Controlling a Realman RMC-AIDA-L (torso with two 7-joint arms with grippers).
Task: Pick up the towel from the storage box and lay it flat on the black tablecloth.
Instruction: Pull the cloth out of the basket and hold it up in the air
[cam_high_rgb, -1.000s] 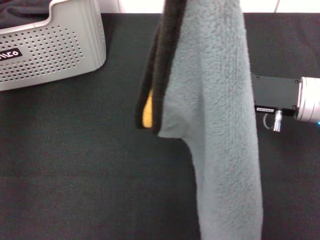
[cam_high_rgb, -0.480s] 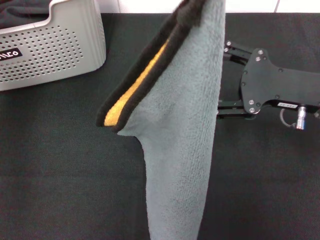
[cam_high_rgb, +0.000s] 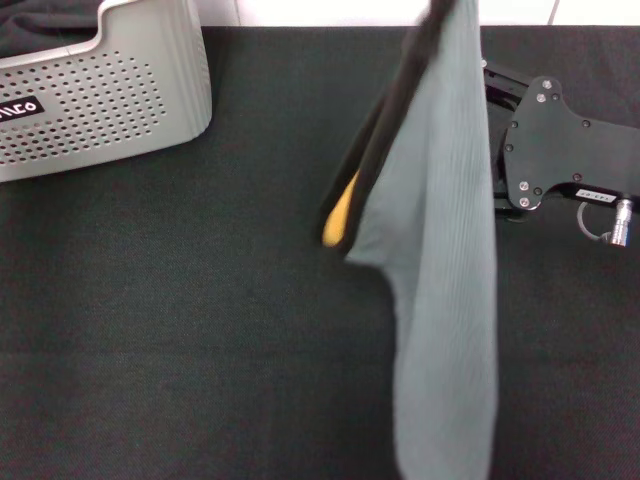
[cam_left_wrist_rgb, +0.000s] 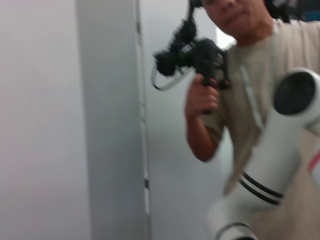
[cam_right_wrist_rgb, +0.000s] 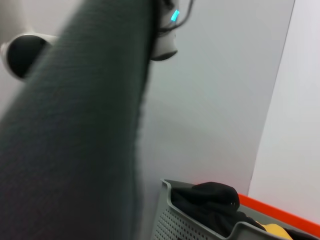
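1. We see the towel (cam_high_rgb: 440, 250) hanging in the air above the black tablecloth (cam_high_rgb: 180, 330), well clear of the storage box (cam_high_rgb: 110, 100) at the far left corner.
2. Its top runs out of the head view, so we cannot tell what holds it; a dark trimmed edge with a yellow patch (cam_high_rgb: 340, 215) folds along its left side.
3. The right gripper (cam_high_rgb: 500, 140) lies just behind the towel's right edge, its black body (cam_high_rgb: 570, 150) extending to the right; the cloth hides its fingertips, but it is open and not gripping.
4. The left gripper does not appear.
5. In the right wrist view the towel (cam_right_wrist_rgb: 75, 140) drapes close by, with the box (cam_right_wrist_rgb: 200, 222) holding dark cloth (cam_right_wrist_rgb: 210, 200) beyond.
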